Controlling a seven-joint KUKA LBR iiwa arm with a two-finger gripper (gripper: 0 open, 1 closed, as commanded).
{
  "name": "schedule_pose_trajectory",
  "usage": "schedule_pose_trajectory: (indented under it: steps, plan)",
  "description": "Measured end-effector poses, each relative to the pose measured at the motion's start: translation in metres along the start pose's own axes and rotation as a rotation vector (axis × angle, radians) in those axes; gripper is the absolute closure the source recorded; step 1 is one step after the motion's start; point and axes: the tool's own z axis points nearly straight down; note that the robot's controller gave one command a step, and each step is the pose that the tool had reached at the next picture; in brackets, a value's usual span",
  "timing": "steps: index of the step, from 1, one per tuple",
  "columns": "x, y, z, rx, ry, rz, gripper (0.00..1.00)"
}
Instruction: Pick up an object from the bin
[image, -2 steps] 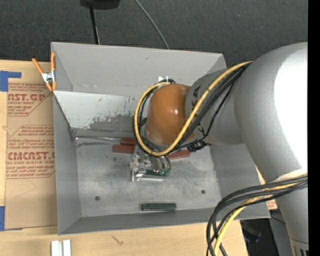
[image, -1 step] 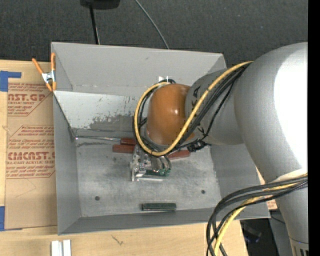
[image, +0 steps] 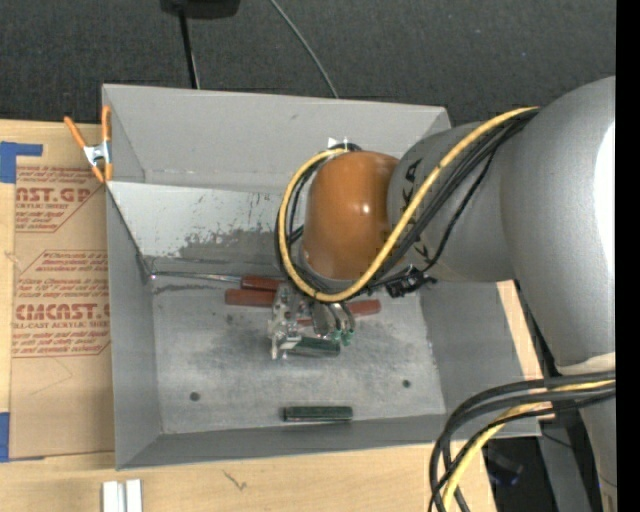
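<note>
Gripper: we see the gripper (image: 305, 335) directly below the orange cover (image: 345, 215), low over the bin floor. We cannot tell whether it is open or closed, or whether it grips anything.
Green piece: 1 small flat green piece (image: 330, 345) lies at the gripper's tip, just below the orange cover. It is the thing nearest the gripper, but we cannot tell whether the 2 touch.
Left brown strips: 2 flat reddish-brown strips (image: 250, 291) lie side by side on the floor, below and to the left of the orange cover, near the gripper but apart from it.
Right brown strip: 1 more reddish-brown strip (image: 366, 307) pokes out at the orange cover's lower right edge, partly hidden by it.
Dark bar: 1 slim dark bar (image: 317, 412) lies flat well below the orange cover, apart from everything else and close to the bin's near wall.
Cables: yellow and black cables (image: 288, 215) loop around the orange cover's left side.
Bin: the grey metal bin (image: 200, 205) surrounds the orange cover; its scuffed sloping wall rises to the cover's left.
Arm: the silver arm (image: 540, 200) joins the orange cover from the right.
</note>
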Motion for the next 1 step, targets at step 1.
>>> schedule_pose_trajectory:
  steps: [1]
  plan:
    - [0.0149, -0.0201, -0.0884, -0.001, -0.008, -0.034, 1.00]
